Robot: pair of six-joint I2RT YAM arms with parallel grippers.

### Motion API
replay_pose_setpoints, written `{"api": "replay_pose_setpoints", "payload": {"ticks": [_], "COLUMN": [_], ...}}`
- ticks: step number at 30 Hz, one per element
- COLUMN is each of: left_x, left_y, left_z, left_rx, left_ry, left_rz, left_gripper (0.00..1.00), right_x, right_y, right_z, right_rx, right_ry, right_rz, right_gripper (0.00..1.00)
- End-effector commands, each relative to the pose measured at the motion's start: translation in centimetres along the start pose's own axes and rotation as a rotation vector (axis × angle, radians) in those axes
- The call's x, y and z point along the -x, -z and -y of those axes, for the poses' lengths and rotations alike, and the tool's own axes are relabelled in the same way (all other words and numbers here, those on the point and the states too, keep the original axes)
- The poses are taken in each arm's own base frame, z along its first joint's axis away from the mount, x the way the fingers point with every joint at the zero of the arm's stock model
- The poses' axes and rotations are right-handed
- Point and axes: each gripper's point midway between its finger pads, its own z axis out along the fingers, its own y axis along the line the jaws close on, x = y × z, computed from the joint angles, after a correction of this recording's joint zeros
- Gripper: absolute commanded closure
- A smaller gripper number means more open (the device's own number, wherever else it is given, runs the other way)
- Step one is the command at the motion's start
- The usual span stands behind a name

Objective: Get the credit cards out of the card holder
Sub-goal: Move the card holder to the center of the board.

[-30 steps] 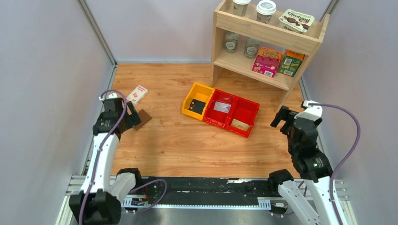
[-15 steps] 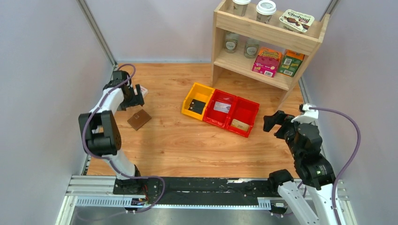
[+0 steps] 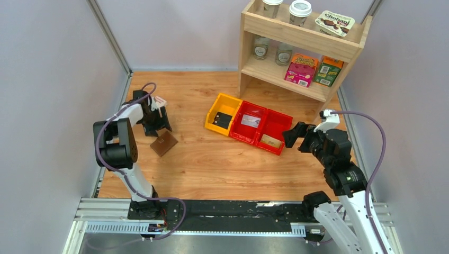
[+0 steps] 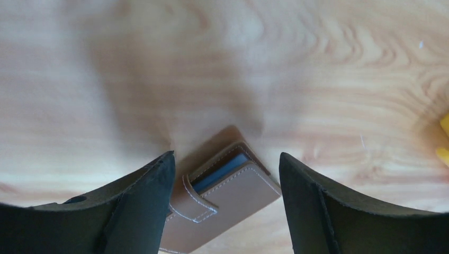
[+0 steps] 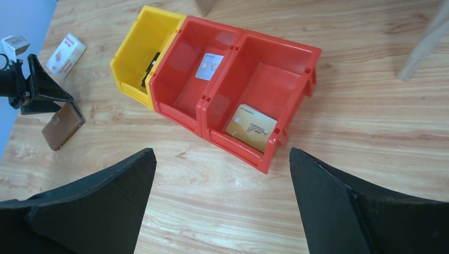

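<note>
Since the earlier frame, the left gripper (image 3: 159, 128) has dropped from beside the white-and-red box (image 5: 66, 54) to the card holder (image 4: 222, 206), which has shifted slightly toward 5 o'clock on the table (image 3: 212, 169). The holder lies flat and folded: smooth brown leather, pale stitching, a strap tab, a grey-blue edge showing. In the left wrist view its long axis runs from 8 to 2 o'clock, between jaws spread wide at 9 and 3 o'clock. Whether the 9 o'clock finger touches it cannot be told. This arm is much nearer. The right gripper (image 3: 295, 141), jaws fully apart and empty, hovers at 3 o'clock, beside the red bins (image 5: 275, 69).
</note>
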Motion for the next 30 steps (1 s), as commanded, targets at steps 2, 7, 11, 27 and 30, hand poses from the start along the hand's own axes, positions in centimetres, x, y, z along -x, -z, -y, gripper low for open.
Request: {"api": "replay_pose_setpoints", "payload": {"ticks": [2, 7, 11, 27, 30], "left_x": [-6.3, -13.2, -16.3, -23.3, -24.8], "left_y": [1.4, 1.9, 3.0, 8.0, 7.0], "left_z": [4.9, 11.3, 14.3, 9.9, 10.2], "left_rx": [-0.162, -0.249, -0.302, -0.246, -0.263], "left_ry": [0.154, 0.190, 0.190, 0.125, 0.124], "left_rz": [-0.085, -0.103, -0.087, -0.113, -0.171], "left_gripper": [0.21, 0.21, 0.21, 0.23, 0.26], "right_x": [-0.1, -2.0, -4.0, -11.7, -12.3], "right_y": [-1.2, -2.3, -3.1, -4.7, -5.1], "right_z": [-2.3, -3.6, -4.4, -11.8, -12.7], "right_rx": [0.132, 0.200, 0.213, 0.321, 0.323], "right_ry": [0.023, 0.010, 0.022, 0.161, 0.192], "right_rz": [-0.023, -0.116, -0.190, -0.433, -0.465], "right_gripper": [0.00, 0.00, 0.00, 0.00, 0.00]}}
